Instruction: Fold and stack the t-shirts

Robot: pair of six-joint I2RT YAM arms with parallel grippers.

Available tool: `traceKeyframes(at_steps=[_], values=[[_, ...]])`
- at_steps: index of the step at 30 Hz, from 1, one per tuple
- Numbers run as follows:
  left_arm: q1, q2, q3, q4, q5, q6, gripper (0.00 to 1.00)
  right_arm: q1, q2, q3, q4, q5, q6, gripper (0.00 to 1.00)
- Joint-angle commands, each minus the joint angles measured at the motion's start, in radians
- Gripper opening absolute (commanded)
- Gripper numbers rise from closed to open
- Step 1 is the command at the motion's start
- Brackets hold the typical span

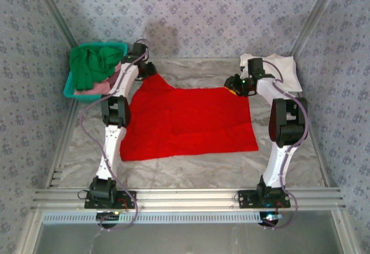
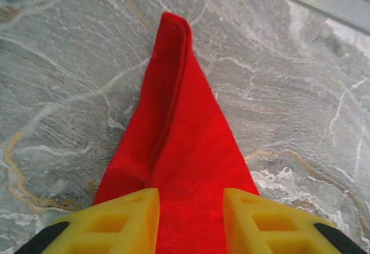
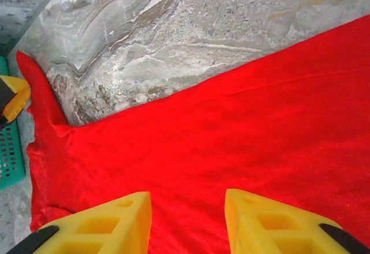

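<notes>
Red t-shirt (image 1: pixel 191 121): spread flat mid-table, long axis 9 to 3 o'clock, sleeve tip pointing 11 o'clock.
Left gripper (image 2: pixel 191 199): jaws part open, straddling that sleeve; the nearer arm for it.
Right gripper (image 3: pixel 188 202): jaws part open, over the 2 o'clock corner.
Marble-look table (image 1: pixel 191 170): smooth, with room to fold toward 6 o'clock.
White t-shirt (image 1: pixel 286 72): 2 o'clock, beyond the right gripper.

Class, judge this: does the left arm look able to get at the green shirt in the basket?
Probably yes. The green shirt lies uncovered on top in the basket, close beside the left gripper, which is part open over the red shirt; nothing stands between.
</notes>
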State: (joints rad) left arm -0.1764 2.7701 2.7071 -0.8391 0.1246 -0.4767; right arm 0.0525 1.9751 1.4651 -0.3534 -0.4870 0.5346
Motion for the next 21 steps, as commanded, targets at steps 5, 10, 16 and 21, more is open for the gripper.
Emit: traceKeyframes(at_steps=[5,10,16,21], values=[[-0.005,-0.002,0.035,-0.002,0.018,0.003,0.14,-0.005,0.019,0.031,0.0,-0.015,0.009,0.41],[-0.005,-0.013,0.034,-0.001,0.01,0.007,0.04,-0.005,0.021,0.031,0.001,-0.018,0.011,0.41],[-0.005,-0.046,0.034,-0.011,-0.017,0.018,0.0,-0.005,0.021,0.035,0.006,-0.021,0.016,0.41],[-0.003,-0.083,0.031,-0.014,-0.033,0.031,0.0,-0.007,0.021,0.037,0.004,-0.021,0.016,0.41]])
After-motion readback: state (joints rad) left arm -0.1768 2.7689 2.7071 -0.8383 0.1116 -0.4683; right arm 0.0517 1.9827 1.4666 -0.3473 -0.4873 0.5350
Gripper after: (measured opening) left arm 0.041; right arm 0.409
